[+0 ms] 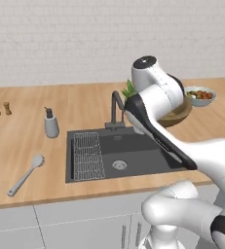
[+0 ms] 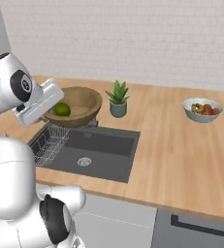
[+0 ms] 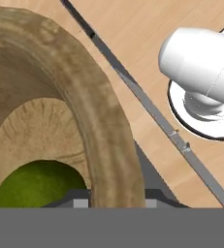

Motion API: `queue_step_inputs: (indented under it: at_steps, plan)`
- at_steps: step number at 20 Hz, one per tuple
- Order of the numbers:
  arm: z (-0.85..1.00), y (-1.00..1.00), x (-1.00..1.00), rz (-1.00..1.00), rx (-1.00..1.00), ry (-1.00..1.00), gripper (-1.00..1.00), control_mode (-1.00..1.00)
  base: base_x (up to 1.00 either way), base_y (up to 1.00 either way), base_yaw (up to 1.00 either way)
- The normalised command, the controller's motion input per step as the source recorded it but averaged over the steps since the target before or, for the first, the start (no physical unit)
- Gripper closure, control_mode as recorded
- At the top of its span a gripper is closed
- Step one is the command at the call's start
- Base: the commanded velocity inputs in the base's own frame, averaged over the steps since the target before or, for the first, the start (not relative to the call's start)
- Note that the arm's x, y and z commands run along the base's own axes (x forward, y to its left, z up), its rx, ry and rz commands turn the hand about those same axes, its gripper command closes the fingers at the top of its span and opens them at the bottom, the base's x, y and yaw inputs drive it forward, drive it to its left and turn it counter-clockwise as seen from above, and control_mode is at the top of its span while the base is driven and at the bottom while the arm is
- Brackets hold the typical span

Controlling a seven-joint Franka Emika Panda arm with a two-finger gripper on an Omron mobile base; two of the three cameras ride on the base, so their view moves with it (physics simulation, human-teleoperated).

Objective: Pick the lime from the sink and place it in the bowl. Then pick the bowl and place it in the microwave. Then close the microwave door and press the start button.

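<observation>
The brown wooden bowl (image 2: 82,99) is at the back of the dark sink (image 2: 104,145), with the green lime (image 2: 61,109) lying inside it. In the hand view the bowl's thick wall (image 3: 84,97) runs down between my fingertips, and my gripper (image 3: 114,203) is shut on that rim, one finger inside by the lime (image 3: 36,186) and one outside. In the left base view my arm hides most of the bowl (image 1: 179,115). I cannot tell whether the bowl rests on the counter or hangs just above it. The microwave and its door are out of view.
A potted plant (image 2: 118,99) stands just right of the bowl. Further right on the counter is a pale bowl of food (image 2: 203,109). The faucet (image 1: 116,109) rises behind the sink, where a wire rack (image 1: 88,155) lies. Left of the sink are a soap dispenser (image 1: 51,124) and a spoon (image 1: 25,175).
</observation>
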Motion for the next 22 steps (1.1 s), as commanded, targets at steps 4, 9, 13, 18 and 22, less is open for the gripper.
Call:
queue_step_inputs:
  at_steps: [4,9,13,18,22]
  plan:
    - [0.0,0.0,0.0,0.0,0.0,0.0,1.0,1.0,-0.57,-0.05,0.08]
    - [0.0,0.0,0.0,0.0,0.0,0.0,1.0,1.0,-0.59,-0.02,-0.15]
    - [0.0,0.0,0.0,0.0,0.0,0.0,1.0,1.0,-0.49,-0.03,-0.53]
    - [0.0,0.0,0.0,0.0,0.0,0.0,1.0,1.0,-0.46,-0.06,-0.64]
    - [0.0,0.0,0.0,0.0,0.0,0.0,1.0,1.0,-0.32,-0.11,-0.66]
